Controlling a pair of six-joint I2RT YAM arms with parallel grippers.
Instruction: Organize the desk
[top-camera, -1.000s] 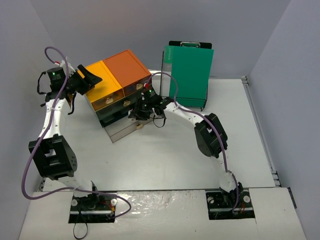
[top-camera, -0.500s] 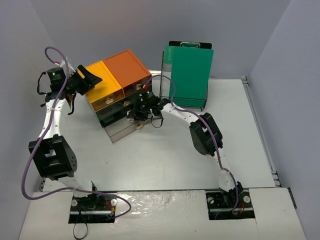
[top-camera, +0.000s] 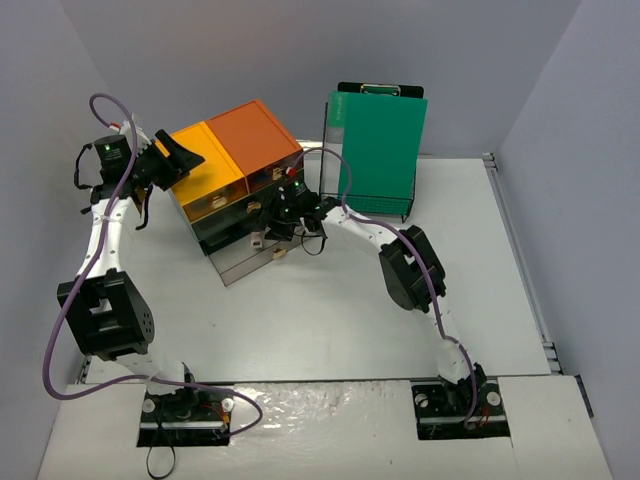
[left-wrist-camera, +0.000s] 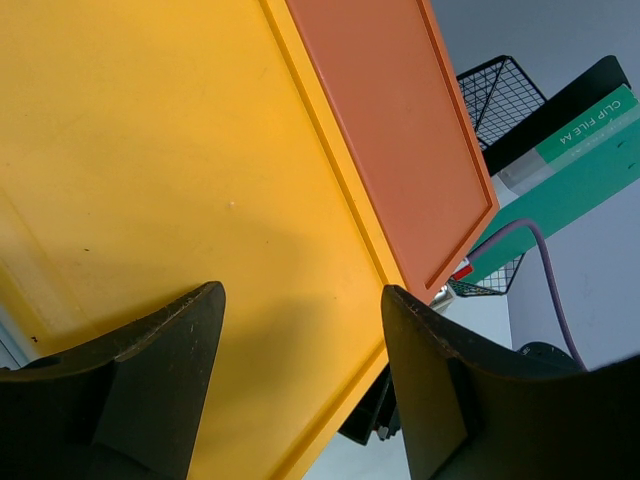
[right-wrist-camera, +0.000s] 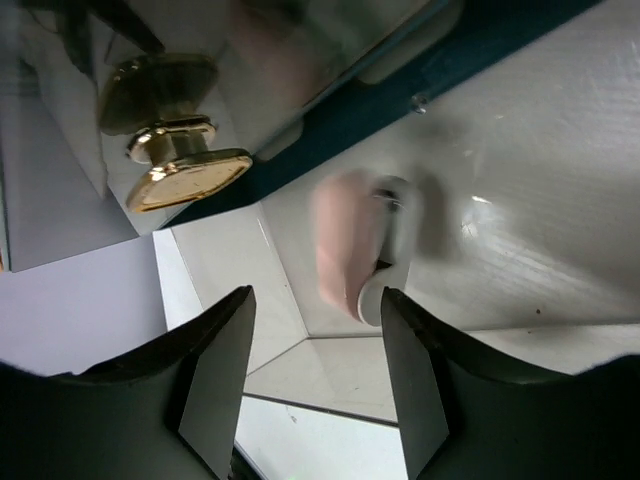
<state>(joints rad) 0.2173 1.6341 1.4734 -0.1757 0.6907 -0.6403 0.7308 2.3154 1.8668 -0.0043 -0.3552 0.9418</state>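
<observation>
The white desk carries a dark drawer unit with a yellow and an orange top. Its lowest clear drawer is pulled out. My right gripper hangs over that drawer, and in the right wrist view the right gripper is open. A small pink-and-white object, blurred, lies past its fingertips inside the drawer and touches neither finger. A gold knob shows on the drawer above. My left gripper is open and empty over the yellow top, as the left gripper shows.
A green clip file stands in a black wire rack behind and right of the drawer unit. The orange top adjoins the yellow one. Grey walls close in the desk at the back and both sides.
My right gripper has moved slightly left over the drawer and its jaws have opened, letting go of the pink-and-white object. The left arm has not moved.
</observation>
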